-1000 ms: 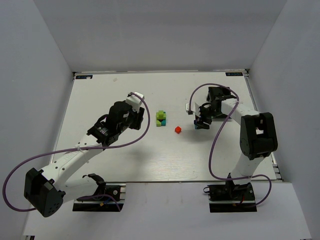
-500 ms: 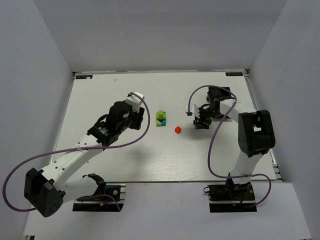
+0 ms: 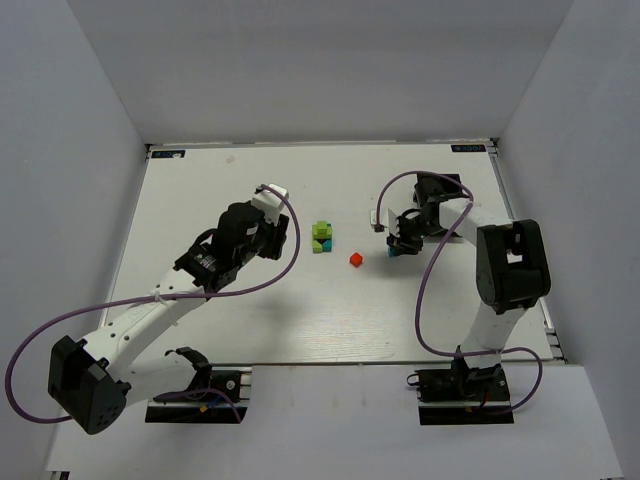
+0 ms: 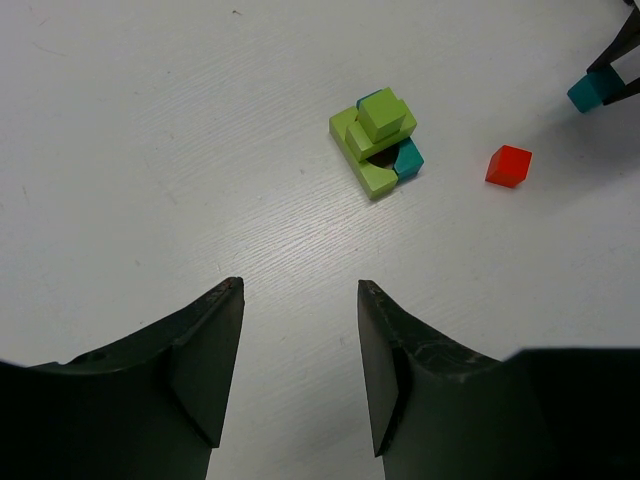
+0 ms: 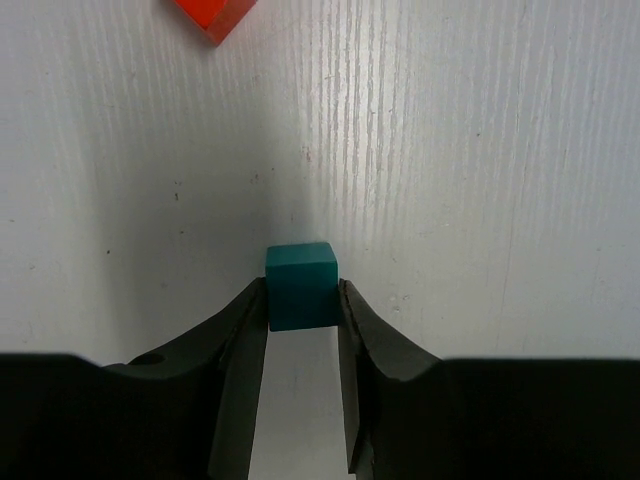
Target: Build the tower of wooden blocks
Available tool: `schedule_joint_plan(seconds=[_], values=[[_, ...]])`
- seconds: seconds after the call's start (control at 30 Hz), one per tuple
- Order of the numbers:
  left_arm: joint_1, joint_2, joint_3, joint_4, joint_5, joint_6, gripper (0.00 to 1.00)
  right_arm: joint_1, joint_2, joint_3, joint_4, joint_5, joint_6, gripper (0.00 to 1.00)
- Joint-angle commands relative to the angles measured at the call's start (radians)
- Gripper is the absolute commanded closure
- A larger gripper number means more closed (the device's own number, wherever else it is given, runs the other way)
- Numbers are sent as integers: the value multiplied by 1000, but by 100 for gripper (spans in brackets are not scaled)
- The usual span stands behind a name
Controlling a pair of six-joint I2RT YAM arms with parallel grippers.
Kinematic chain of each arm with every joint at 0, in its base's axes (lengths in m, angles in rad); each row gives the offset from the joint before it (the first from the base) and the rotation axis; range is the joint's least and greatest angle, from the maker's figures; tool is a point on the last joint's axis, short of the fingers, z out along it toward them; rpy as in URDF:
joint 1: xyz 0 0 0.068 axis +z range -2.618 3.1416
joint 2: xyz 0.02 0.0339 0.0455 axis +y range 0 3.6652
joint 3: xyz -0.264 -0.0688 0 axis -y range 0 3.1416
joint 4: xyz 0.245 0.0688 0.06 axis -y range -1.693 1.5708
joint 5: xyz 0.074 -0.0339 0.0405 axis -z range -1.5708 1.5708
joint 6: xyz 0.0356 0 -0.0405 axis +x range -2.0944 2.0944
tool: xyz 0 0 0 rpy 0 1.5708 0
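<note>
The wood block tower is a low pile of lime-green and teal cubes at the table's middle; it also shows in the left wrist view. A loose red cube lies to its right, also in the left wrist view and at the top of the right wrist view. My right gripper is shut on a teal cube, held between both fingertips just above the table. My left gripper is open and empty, left of the pile.
The white table's back edge meets grey walls on three sides. A purple cable loops beside the right arm. The right gripper with its teal cube shows at the far right of the left wrist view.
My right gripper has lowered slightly and closed with the teal cube between its fingers. The left arm has not moved.
</note>
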Motion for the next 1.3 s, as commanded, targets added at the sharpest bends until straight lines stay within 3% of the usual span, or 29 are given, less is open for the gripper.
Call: schedule_joint_plan(seconds=[0.0, 0.3, 0.73, 1.27], values=[[6, -22, -3, 8, 17, 0, 40, 10, -77, 28, -45, -49, 9, 69], [6, -22, -3, 8, 7, 0, 40, 108, -82, 241, -100, -90, 158, 75], [6, -22, -3, 8, -2, 0, 40, 324, 94, 539, -131, -37, 340, 75], [6, -31, -3, 8, -2, 0, 40, 416, 199, 649, -142, 57, 359, 74]])
